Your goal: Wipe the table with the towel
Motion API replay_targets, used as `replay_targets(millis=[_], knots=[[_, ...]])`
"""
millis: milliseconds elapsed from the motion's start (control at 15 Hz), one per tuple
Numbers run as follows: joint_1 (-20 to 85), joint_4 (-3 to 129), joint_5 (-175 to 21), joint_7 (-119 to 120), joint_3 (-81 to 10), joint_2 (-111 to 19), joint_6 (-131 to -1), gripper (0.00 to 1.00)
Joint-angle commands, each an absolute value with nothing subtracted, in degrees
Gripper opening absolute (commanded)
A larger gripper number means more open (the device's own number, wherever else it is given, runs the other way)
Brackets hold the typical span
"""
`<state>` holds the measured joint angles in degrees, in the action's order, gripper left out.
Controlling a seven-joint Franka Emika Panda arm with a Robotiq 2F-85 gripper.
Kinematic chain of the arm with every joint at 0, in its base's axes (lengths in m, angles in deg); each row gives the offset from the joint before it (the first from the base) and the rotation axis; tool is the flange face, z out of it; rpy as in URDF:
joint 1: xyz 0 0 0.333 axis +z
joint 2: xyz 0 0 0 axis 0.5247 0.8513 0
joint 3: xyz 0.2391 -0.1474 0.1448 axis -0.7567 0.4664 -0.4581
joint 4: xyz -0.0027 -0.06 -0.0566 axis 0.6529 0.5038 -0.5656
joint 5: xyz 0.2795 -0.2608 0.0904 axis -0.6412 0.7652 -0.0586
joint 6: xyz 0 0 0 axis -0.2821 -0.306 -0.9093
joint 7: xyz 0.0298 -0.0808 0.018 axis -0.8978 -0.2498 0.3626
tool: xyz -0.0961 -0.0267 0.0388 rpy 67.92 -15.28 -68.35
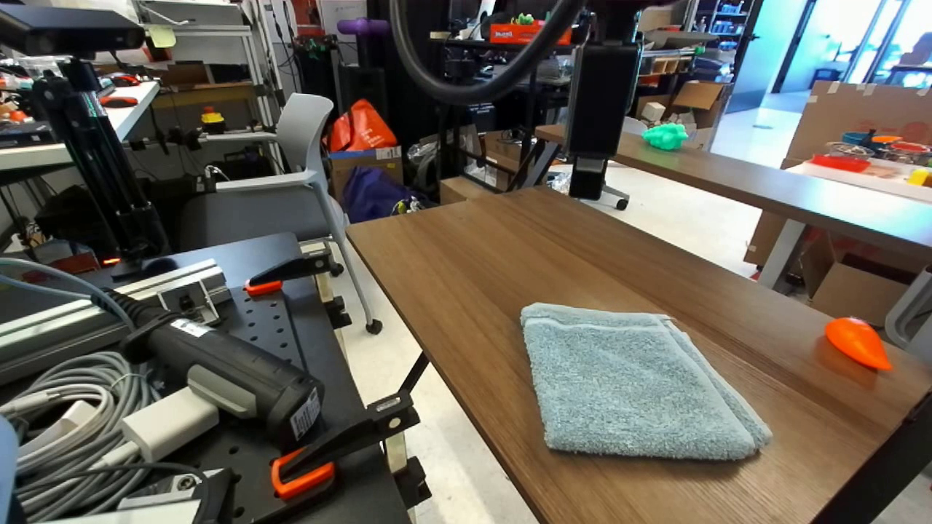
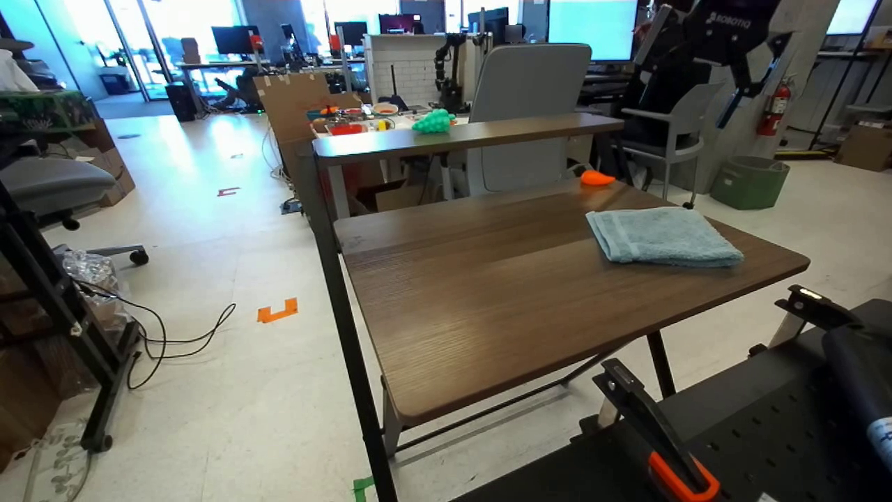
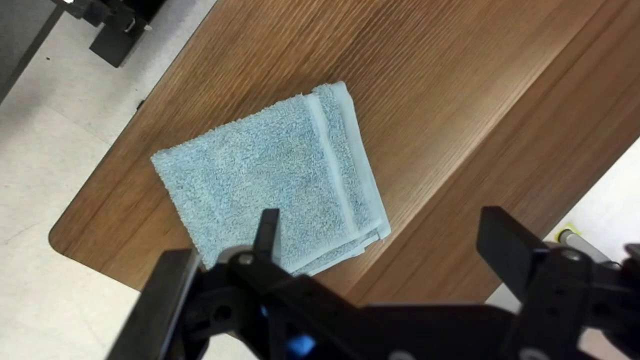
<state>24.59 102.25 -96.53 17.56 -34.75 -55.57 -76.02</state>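
Note:
The towel (image 3: 280, 170) is light blue-grey terry cloth, folded roughly square. It lies flat on the brown wood-grain table (image 3: 450, 100), near one end. Both exterior views also show the towel (image 1: 641, 386) (image 2: 665, 237) on the table (image 1: 466, 262) (image 2: 488, 300). My gripper (image 3: 381, 211) is open, with its two fingers wide apart and nothing between them. In the wrist view one finger overlaps the towel's lower part and the other overlaps the table near its edge. In an exterior view the gripper (image 1: 587, 178) hangs above the table, well apart from the towel.
An orange object (image 1: 858, 343) sits on the table near its edge, beyond the towel (image 2: 597, 178). A black bench (image 1: 291, 342) with clamps, cables and a black tool stands alongside. Another brown table (image 1: 764, 185) holds a green lumpy object (image 1: 665, 136). A dark post (image 2: 334, 279) stands by the table.

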Motion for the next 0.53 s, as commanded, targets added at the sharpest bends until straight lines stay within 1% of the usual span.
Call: replay_targets(millis=[0, 267, 400, 467], knots=[[25.39, 102.44, -96.58, 17.54, -34.28, -55.78, -75.89, 1.0], [26.52, 102.05, -95.21, 18.49, -34.81, -55.16, -75.56, 1.0], [27.72, 100.34, -87.26, 25.85, -33.37, -51.61, -76.65, 1.0], [28.31, 98.05, -82.13, 31.44, -32.03, -47.76, -77.15, 1.0]])
